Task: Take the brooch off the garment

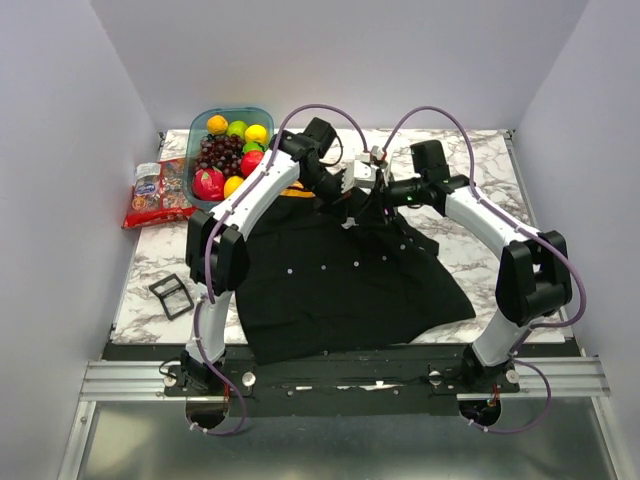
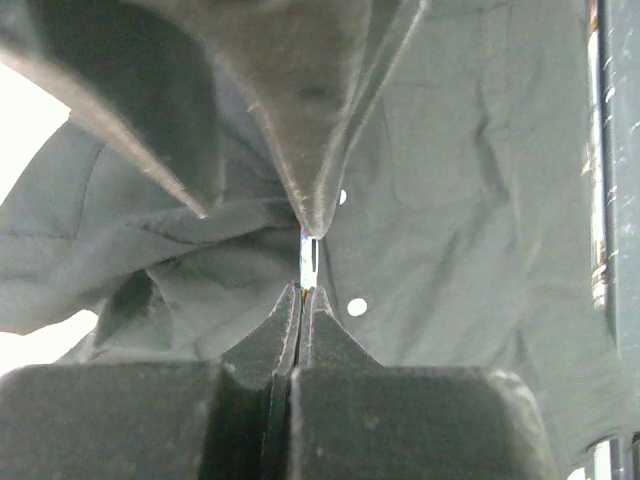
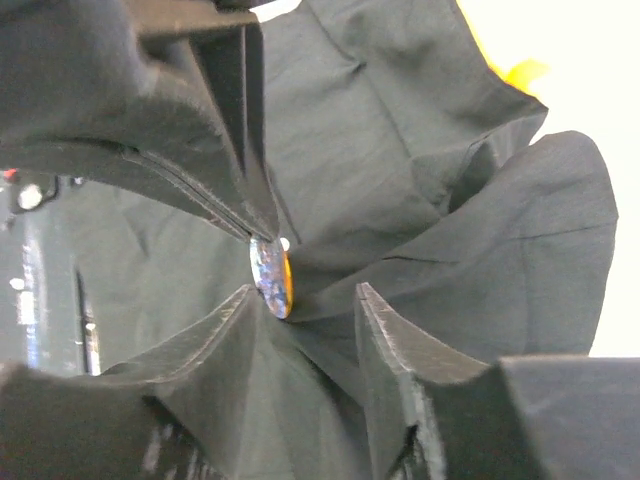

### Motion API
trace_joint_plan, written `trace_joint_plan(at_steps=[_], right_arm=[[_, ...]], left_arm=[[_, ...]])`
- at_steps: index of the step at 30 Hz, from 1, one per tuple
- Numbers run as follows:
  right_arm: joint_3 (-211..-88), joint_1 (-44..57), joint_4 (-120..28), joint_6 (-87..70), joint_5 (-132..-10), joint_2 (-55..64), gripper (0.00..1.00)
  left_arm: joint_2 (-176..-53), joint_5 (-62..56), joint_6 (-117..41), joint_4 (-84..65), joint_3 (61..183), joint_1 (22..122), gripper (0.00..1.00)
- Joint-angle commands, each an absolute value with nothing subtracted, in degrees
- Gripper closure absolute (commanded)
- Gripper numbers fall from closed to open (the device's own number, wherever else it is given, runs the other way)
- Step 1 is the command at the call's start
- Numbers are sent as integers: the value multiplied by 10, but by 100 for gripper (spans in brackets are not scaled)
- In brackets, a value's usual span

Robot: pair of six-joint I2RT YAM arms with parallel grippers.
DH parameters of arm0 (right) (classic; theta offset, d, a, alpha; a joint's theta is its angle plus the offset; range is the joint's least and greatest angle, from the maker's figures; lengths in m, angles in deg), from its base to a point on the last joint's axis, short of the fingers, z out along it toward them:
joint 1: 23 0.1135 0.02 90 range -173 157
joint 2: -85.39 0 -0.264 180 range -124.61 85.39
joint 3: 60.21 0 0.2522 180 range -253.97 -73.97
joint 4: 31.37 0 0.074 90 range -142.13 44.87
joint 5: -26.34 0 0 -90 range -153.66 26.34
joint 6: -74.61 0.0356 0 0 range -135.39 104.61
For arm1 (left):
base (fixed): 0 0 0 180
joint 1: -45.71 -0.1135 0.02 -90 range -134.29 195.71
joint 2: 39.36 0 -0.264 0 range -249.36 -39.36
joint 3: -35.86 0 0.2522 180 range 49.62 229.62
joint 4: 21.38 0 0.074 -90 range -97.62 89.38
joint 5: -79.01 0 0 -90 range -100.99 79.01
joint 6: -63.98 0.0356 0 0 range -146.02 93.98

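Black shirt (image 1: 340,290) spread on marble table (image 1: 470,160), upper part bunched where both arms meet. Brooch (image 3: 272,278) is held edge-up in the air above the cloth. Left claw (image 2: 303,298) pinched fully shut, tips holding the brooch by its rim. Right claw (image 3: 308,295) about half open, holding nothing, one fingertip touching the brooch, the other apart.

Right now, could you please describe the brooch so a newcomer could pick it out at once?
Start at the black shirt spread over the marble table and go to its far edge, where the left gripper and right gripper meet. There the brooch is held up above the cloth: one small round disc with a yellowish rim, clearly bigger than the tiny white buttons.
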State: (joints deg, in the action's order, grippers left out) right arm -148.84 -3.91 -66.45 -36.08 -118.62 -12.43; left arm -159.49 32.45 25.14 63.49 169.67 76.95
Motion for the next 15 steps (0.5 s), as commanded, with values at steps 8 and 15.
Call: trace_joint_plan(at_steps=[8, 15], right_arm=[[-1441, -23, -563, -295, -1247, -106, 58], [-1450, -20, -552, -302, -1226, -109, 57]], left_arm=[[-1555, 414, 127, 543, 1615, 731, 100], [-1573, 440, 128, 564, 1630, 729, 100]])
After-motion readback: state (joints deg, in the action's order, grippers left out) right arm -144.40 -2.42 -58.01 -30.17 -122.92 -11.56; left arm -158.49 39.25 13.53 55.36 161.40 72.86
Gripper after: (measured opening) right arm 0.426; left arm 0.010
